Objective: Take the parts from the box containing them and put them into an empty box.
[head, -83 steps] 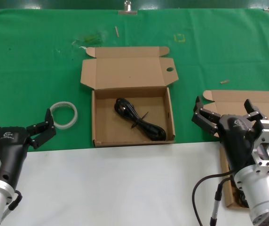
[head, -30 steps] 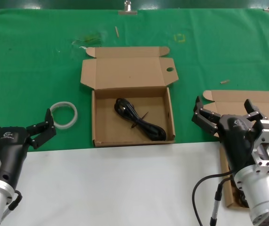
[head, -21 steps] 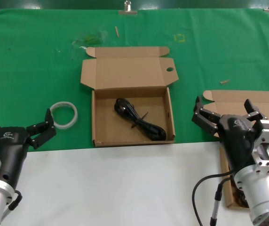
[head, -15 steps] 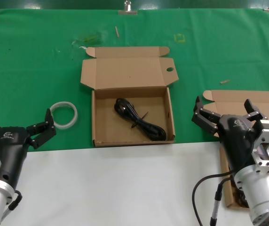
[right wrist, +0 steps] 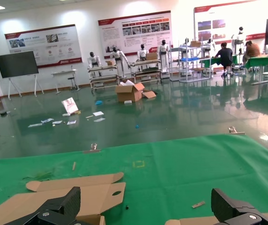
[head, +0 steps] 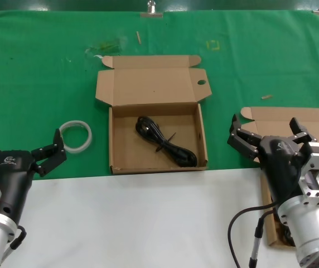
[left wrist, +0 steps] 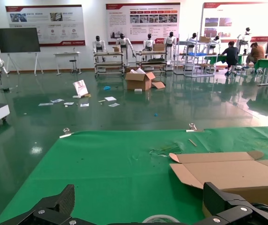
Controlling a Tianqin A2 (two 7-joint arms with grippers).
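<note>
Head view: holed-flap box (head: pixel 115 151) holds one black cord bundle (head: pixel 165 141), left gripper (head: pixel 20 146) fingers spread near tape ring (head: pixel 75 135), right gripper (head: pixel 265 130) spread before plain-lid box (head: pixel 293 118) (its contents hidden); left wrist: fingers (left wrist: pixel 49 208) apart; right wrist: fingers (right wrist: pixel 59 206) apart.

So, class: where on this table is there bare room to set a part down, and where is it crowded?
Free: the green cloth behind the holed-flap box, and the white strip between both grippers. Crowded: around the right gripper at the plain-lid box, and the tape ring by the left gripper.
</note>
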